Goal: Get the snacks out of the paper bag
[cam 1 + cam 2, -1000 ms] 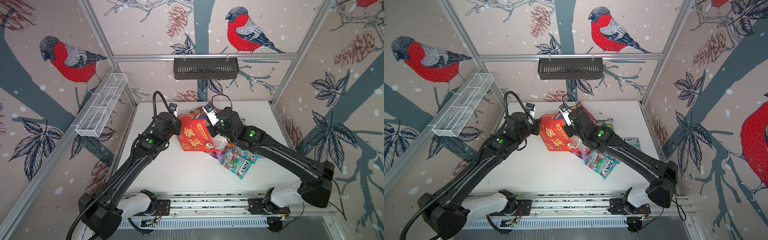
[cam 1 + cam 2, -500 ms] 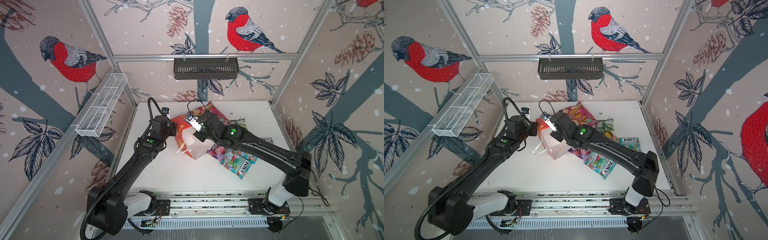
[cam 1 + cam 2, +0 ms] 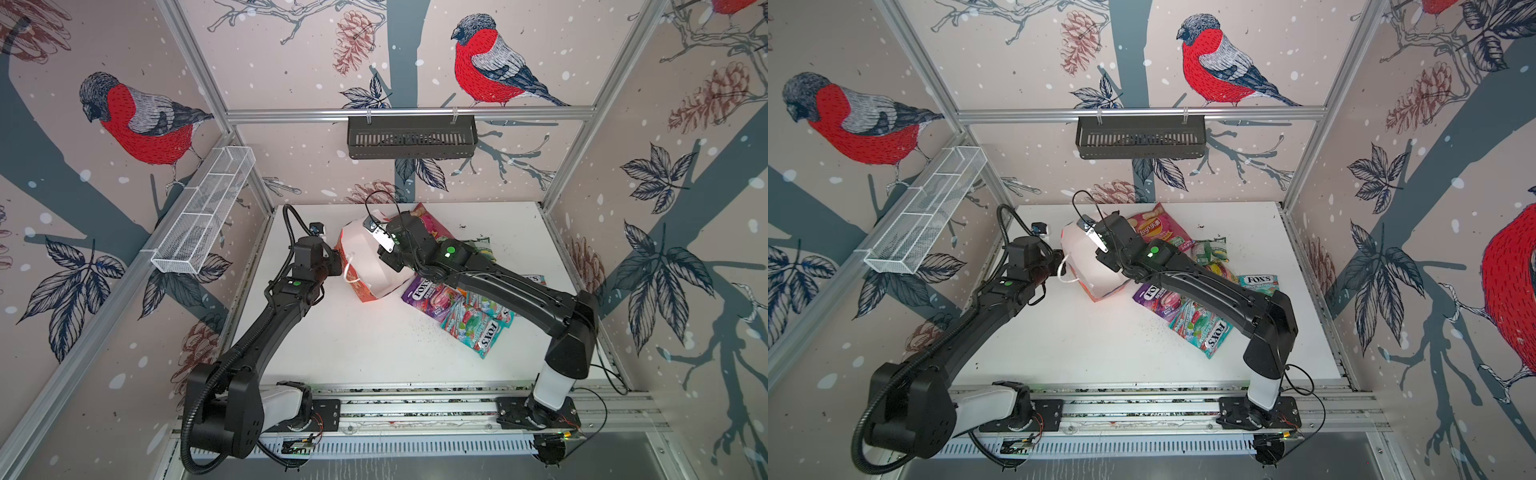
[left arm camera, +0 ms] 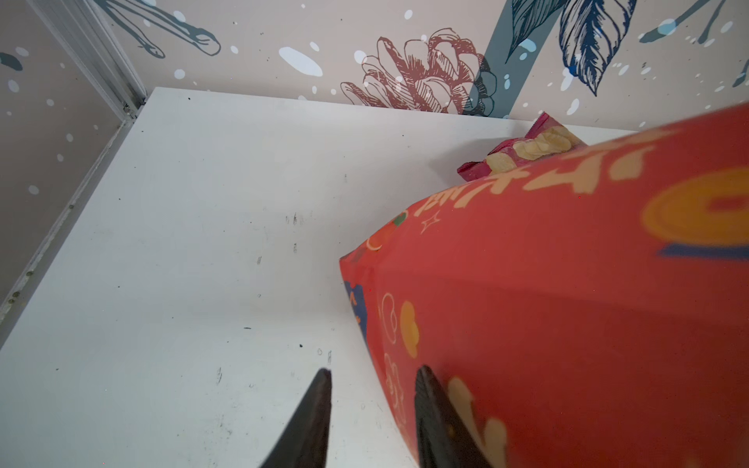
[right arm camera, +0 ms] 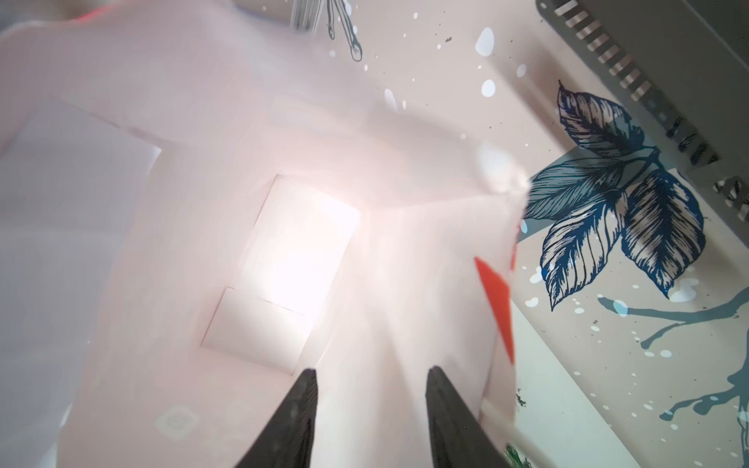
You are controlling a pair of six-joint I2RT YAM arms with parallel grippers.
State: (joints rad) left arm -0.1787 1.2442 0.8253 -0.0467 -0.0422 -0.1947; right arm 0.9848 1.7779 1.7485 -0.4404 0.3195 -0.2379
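Two dark fingers (image 5: 300, 405) of the right gripper (image 5: 371, 370) are spread apart with nothing between them. They are pushed into the white inside of the paper bag (image 5: 162, 202), whose folded bottom is seen lit beyond the tips. Behind them the wrist is held at the bag's mouth. The right arm is stretched from its base at 5 o'clock of the table (image 3: 374, 353) toward 10 o'clock, above the loose snacks.

The left gripper (image 4: 373, 368) is likewise parted, and bare table is seen in the gap. One of its fingers (image 4: 433, 405) is laid against the bag's red outer wall, and nothing is clamped. In both top views this gripper is placed at 9 o'clock of the bag, just beside a white cord handle (image 3: 351, 272); contact with the cord cannot be told. The left arm is extended from its base at 7 o'clock toward 1 o'clock, with the wrist turned toward 3 o'clock.

The paper bag (image 3: 365, 266) is tilted, its mouth turned toward the right gripper, at 11 o'clock of the table's centre. A pink chip bag (image 3: 1158, 228) is found at its 1 o'clock. A purple FOX'S pack (image 3: 428, 295) lies just beside it at 4 o'clock and is overlapped by a teal FOX'S pack (image 3: 478, 332). A green-white pack (image 3: 1210, 251) and a second teal pack (image 3: 1258, 284) are seen at 3 o'clock.
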